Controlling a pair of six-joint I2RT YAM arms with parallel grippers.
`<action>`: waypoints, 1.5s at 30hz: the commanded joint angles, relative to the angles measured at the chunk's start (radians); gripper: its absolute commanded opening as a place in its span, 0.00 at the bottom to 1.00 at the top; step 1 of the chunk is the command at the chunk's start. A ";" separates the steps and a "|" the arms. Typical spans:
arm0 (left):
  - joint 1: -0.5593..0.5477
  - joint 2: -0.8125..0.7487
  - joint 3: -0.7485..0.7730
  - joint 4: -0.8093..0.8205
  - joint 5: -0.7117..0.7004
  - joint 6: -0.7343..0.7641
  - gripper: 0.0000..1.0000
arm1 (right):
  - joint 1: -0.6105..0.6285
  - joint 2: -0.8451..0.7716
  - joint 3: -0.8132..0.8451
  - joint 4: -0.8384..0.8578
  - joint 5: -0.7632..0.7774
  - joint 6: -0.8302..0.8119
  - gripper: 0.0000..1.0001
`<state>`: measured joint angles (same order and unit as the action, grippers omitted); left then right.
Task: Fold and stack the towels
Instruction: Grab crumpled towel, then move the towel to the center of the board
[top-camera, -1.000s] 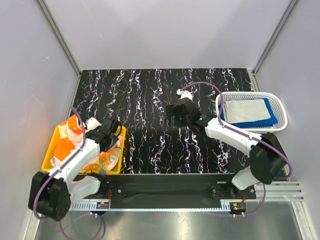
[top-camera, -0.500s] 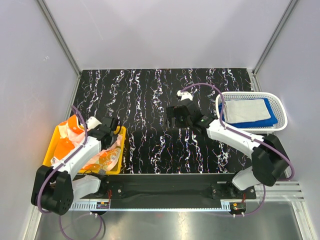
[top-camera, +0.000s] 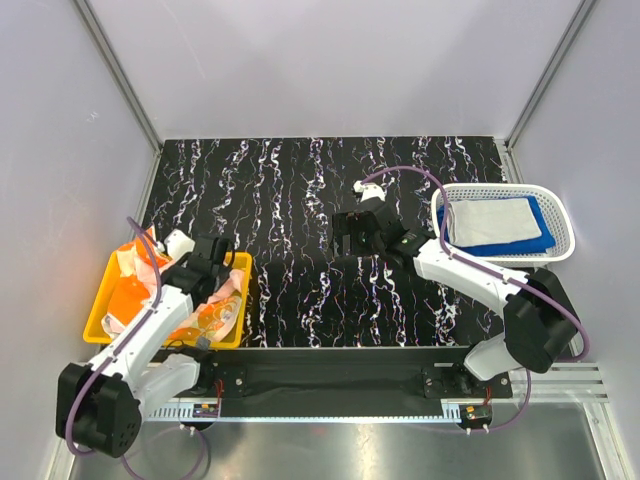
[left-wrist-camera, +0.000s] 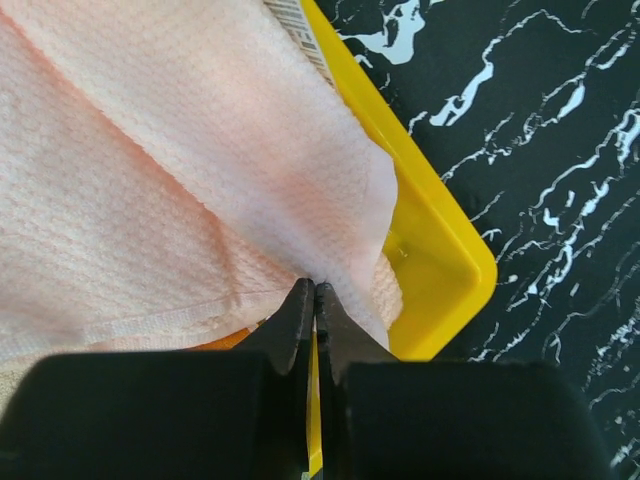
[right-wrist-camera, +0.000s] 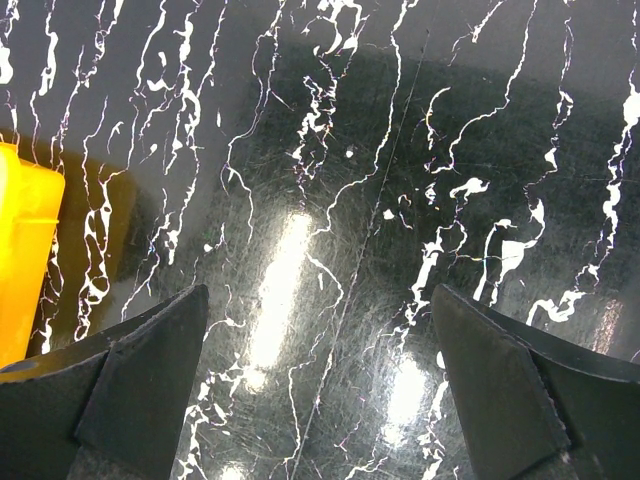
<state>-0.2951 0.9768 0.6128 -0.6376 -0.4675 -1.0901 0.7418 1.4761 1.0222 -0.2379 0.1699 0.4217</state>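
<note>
At the near left I am pinching the pale pink towel (left-wrist-camera: 150, 200) with the left gripper (left-wrist-camera: 315, 292). Its fingers are clenched on a fold of cloth just at the corner of the yellow bin (left-wrist-camera: 440, 250); from there, I judge, it can come out over the wall. The cloth is looking soft, waffle-textured and crumpled, lying in the bin among orange towels (top-camera: 128, 295). Further in, the right gripper (right-wrist-camera: 315, 310) is hanging spread wide and empty above the black table (right-wrist-camera: 330, 150), probably waiting for a corner. Far right, the white basket (top-camera: 562, 212) is holding a folded off-white towel (top-camera: 490, 220) on a blue towel (top-camera: 525, 243).
</note>
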 joint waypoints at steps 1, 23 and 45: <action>0.005 -0.046 -0.004 0.027 0.027 0.003 0.00 | 0.002 -0.020 0.001 0.037 -0.009 -0.008 1.00; -0.182 -0.008 0.579 -0.097 0.125 0.329 0.00 | 0.002 -0.068 0.117 -0.108 0.149 0.012 1.00; -0.788 0.669 0.892 0.147 0.460 0.403 0.00 | -0.329 -0.313 0.102 -0.238 0.174 0.049 1.00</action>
<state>-1.0733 1.6573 1.5414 -0.5903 -0.1146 -0.6827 0.4198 1.1816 1.1519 -0.4706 0.3225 0.4515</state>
